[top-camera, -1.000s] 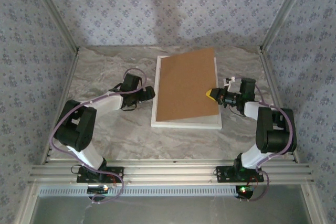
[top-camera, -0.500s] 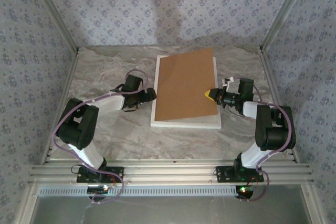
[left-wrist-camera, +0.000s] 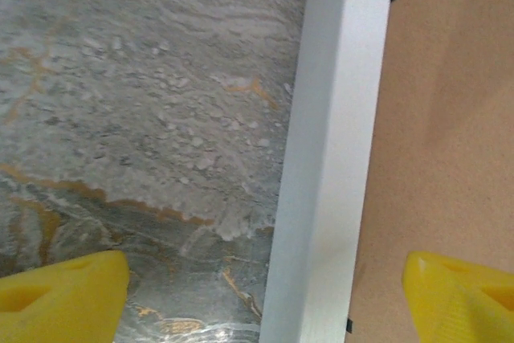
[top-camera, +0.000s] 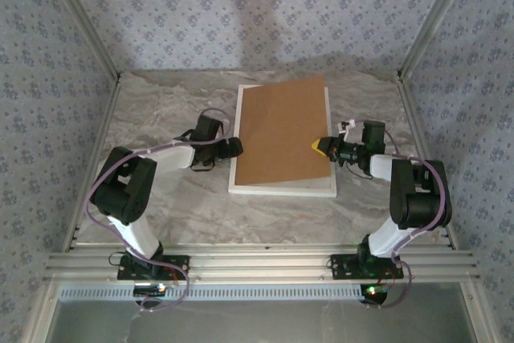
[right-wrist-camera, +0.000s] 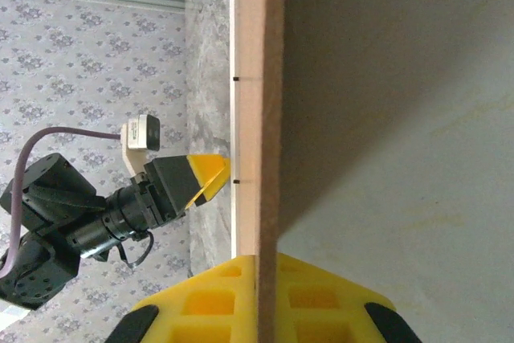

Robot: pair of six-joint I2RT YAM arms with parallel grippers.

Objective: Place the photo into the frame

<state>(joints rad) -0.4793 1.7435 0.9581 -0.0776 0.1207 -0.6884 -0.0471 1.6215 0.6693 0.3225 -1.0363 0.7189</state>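
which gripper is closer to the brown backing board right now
Right. The right gripper is shut on the backing board at its right edge. The left gripper is open at the opposite side, its fingers straddling the frame at its left rail.

From above the near edge, the top camera overlooks the whole surface [top-camera: 161,198]. The left wrist camera peers closely down at the frame [top-camera: 281,189]'s left side; the right faces left.
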